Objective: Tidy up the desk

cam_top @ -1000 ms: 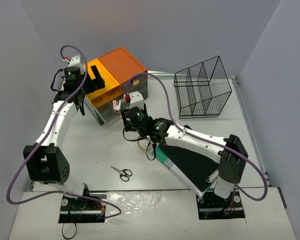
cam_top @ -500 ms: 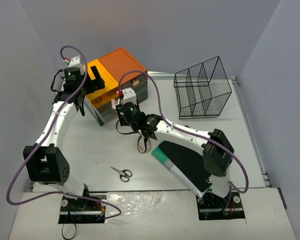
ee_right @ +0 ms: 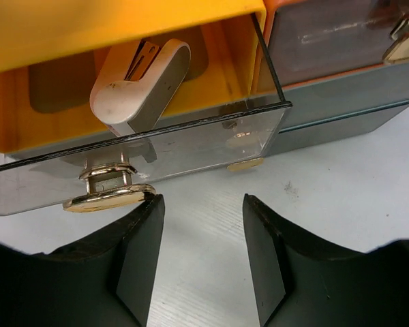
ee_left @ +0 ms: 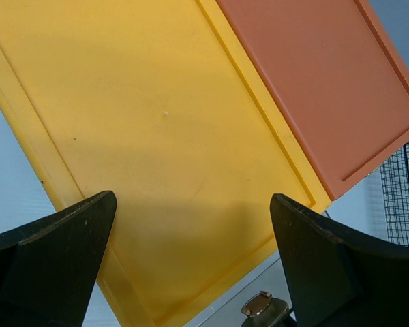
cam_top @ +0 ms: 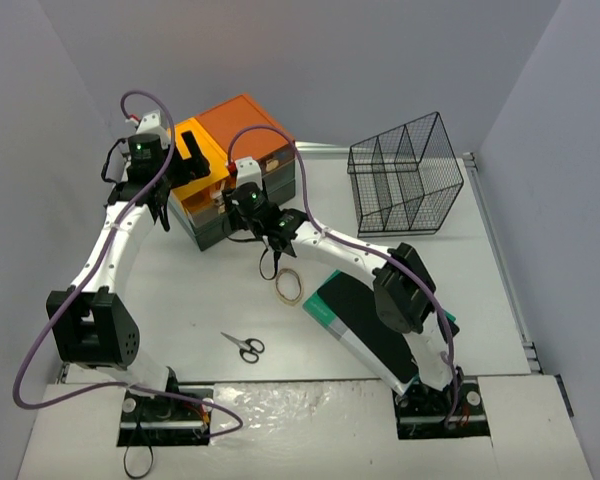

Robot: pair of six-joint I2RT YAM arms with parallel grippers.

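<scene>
The white desk (cam_top: 180,300) holds a drawer chest with a yellow and orange top (cam_top: 235,130). My right gripper (cam_top: 238,205) is open and empty, low at the chest's front. In the right wrist view (ee_right: 203,252) its left finger sits just under the gold handle (ee_right: 109,197) of a clear-fronted yellow drawer (ee_right: 191,146) that stands slightly out. A white stapler-like object (ee_right: 140,82) lies inside the drawer. My left gripper (cam_top: 185,165) is open and empty above the yellow lid (ee_left: 163,136).
A rubber band (cam_top: 289,286) lies on the desk under the right arm. Scissors (cam_top: 245,346) lie near the front. A black and green notebook (cam_top: 375,325) lies at the right. A black wire basket (cam_top: 405,175) stands at the back right.
My right gripper has moved up and left to the chest's front, and the yellow drawer now stands further in. The rubber band is now uncovered. The left arm has not moved.
</scene>
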